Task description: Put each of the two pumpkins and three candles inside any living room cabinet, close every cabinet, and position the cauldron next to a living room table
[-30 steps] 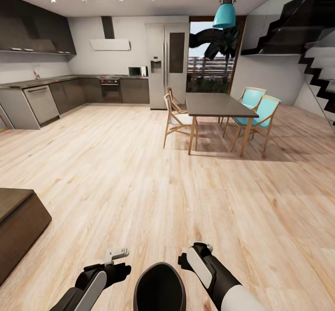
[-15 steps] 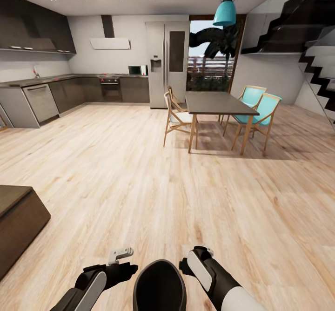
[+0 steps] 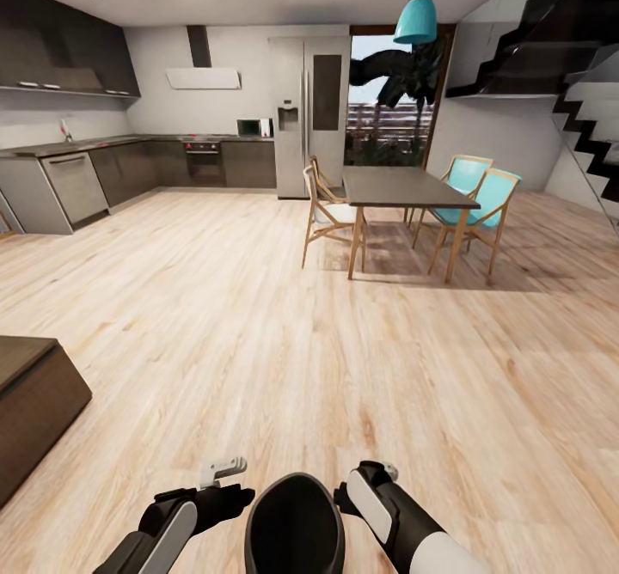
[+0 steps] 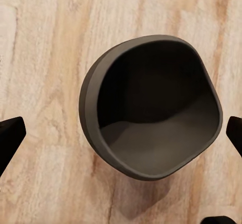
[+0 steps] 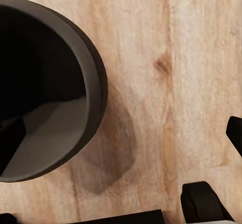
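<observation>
The matte-black cauldron [image 3: 295, 524] stands on the floor between my two arms, mouth up and empty, and casts a shadow on the wood floor beside it. In the left wrist view the cauldron [image 4: 151, 108] lies below my left gripper [image 4: 121, 138], whose fingers stand wide apart and clear of it. My right gripper [image 5: 123, 133] straddles the rim of the cauldron [image 5: 50, 83], one finger inside the mouth and one outside, both far apart. A corner of the dark-brown cabinet [image 3: 34, 398] shows at the left. Pumpkins and candles are out of view.
A dark dining table [image 3: 404, 189] with wooden and teal chairs [image 3: 486, 204] stands ahead to the right. Grey kitchen counters [image 3: 77, 183] and a fridge [image 3: 309, 119] line the far wall. Black stairs [image 3: 585, 119] rise at the right. A teal lamp [image 3: 417, 20] hangs overhead.
The whole view has shifted up slightly: the cabinet corner slid up and left, the table sits slightly higher. The cauldron kept its place between my arms.
</observation>
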Controlling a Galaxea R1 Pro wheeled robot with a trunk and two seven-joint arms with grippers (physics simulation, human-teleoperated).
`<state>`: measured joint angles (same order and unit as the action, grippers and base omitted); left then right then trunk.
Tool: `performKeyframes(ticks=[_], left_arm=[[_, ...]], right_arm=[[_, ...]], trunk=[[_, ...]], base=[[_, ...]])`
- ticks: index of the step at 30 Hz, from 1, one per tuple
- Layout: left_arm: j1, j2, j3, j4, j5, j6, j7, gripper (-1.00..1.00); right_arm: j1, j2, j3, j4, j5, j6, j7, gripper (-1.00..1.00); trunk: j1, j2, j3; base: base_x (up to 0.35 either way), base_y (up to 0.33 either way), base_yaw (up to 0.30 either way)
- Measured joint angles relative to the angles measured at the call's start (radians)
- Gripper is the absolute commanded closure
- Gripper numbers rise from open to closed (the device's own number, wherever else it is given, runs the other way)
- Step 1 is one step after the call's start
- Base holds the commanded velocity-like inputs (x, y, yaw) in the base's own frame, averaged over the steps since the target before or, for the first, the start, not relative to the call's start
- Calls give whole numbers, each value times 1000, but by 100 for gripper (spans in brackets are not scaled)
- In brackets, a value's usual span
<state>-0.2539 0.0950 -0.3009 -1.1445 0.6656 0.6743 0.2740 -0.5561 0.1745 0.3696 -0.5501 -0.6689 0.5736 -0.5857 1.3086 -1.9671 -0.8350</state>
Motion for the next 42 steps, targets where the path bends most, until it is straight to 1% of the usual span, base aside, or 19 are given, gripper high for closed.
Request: performKeyframes(ticks=[6, 10, 13, 17, 19, 24, 26, 28, 30, 35, 42], left_arm=[[0, -1, -1, 0, -3, -10, 0, -100], [0, -2, -13, 1, -3, -20, -1, -100], [0, -7, -21, 3, -2, -22, -1, -100], [0, -16, -33, 17, -9, -23, -2, -100], [0, -24, -35, 24, -22, -29, -2, -100], [0, -29, -36, 31, -39, -47, -2, -100], [0, -29, -36, 32, -41, -49, -3, -100], [0, -29, -37, 32, -42, -51, -3, -100], [0, -29, -37, 32, -42, -51, -3, -100], [0, -29, -37, 33, -43, -52, -3, -100], [0, -29, -37, 32, -43, -53, -3, -100]], right_arm=[[0, 0, 3, 4, 0, -2, 0, -100], [0, 0, 4, 5, 0, -3, 1, -100], [0, 0, 5, 6, 1, -3, 6, -100], [0, 0, 5, 6, 2, -3, 50, -100], [0, 0, 5, 7, 3, -3, 80, -100], [0, 0, 8, 7, 5, -5, 95, -100], [0, 0, 23, 7, 4, -7, 97, -100], [0, 0, 63, 8, 4, -43, 98, -100], [0, 0, 81, 14, 3, -65, 98, -100], [-1, 0, 99, 27, 3, -86, 98, -100], [-1, 0, 102, 29, 3, -90, 98, -100]], trunk=[[23, -42, -19], [38, -70, -31], [50, -91, -41], [65, -119, -53], [73, -133, -60], [92, -168, -75], [100, -182, -81], [107, -196, -88], [115, -210, -94], [134, -245, -110], [161, -294, -132]], base=[[0, 0, 0], [0, 0, 0], [0, 0, 0], [0, 0, 0], [0, 0, 0], [0, 0, 0], [0, 0, 0], [0, 0, 0], [0, 0, 0], [0, 0, 0], [0, 0, 0]])
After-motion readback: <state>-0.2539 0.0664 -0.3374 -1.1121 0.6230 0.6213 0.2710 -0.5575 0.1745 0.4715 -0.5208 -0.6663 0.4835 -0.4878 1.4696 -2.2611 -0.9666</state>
